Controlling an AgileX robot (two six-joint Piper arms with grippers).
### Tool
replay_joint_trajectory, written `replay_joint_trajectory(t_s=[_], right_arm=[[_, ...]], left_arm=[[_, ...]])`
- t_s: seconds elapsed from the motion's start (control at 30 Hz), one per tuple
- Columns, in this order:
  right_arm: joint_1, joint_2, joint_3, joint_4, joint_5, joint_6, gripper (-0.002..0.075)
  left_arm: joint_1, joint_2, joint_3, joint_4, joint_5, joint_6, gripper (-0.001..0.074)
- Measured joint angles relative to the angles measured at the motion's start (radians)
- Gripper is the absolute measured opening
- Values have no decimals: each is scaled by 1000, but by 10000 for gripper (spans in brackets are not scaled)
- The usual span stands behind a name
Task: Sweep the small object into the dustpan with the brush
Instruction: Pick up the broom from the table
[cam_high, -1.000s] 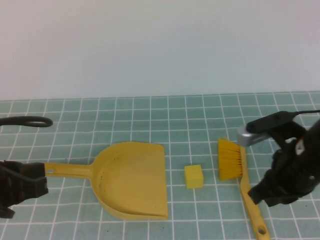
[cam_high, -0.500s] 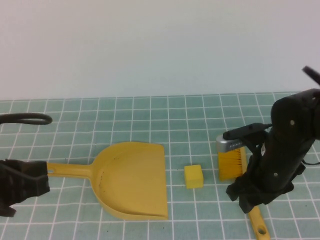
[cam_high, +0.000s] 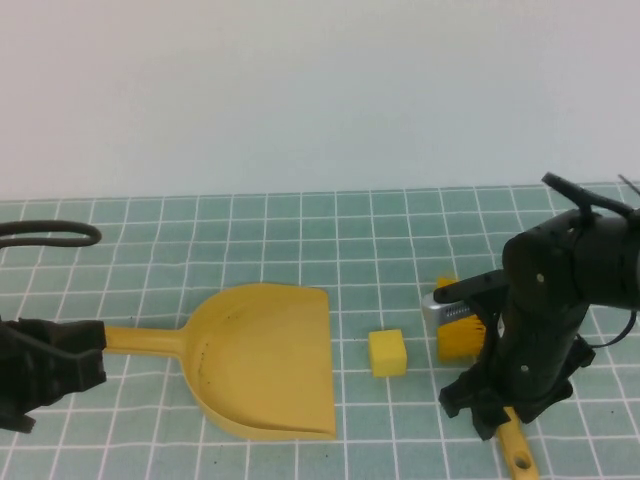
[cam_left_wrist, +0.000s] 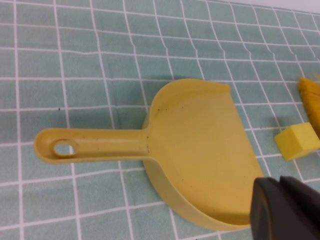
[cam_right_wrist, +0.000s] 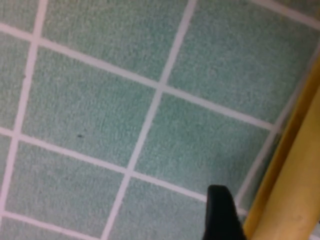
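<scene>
dustpan (cam_high: 265, 360): smooth yellow plastic, wide flat scoop, thin handle with hang hole, center-left of the high view
small object (cam_high: 387, 353): pale-yellow foamy cube, just right of the scoop's open edge, small gap
brush (cam_high: 461, 325): orange-yellow bristle block, right of cube, mostly behind the arm
right hand (cam_high: 490, 405): lower right, down at brush handle, fingers apart
left hand (cam_high: 45, 365): lower left edge, closed together, holding nothing
table (cam_high: 300, 240): green tiled cloth, lots of free room up top
</scene>
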Motion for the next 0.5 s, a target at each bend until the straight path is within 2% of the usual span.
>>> replay_joint_trajectory(t_s=[0.17,0.37,0.47,0.5], right_arm=[[6,34,-2,-10,-16,14,385],[6,38,-4,-28,-14,33,232],[6,40,-10,-30,-10,35,207],[6,42,-12,-30,-8,37,221]], left_arm=[[0,0,0,2,2,3,0],[0,0,0,0,2,3,0],[0,0,0,-2,2,3,0],[0,0,0,-2,2,3,0]])
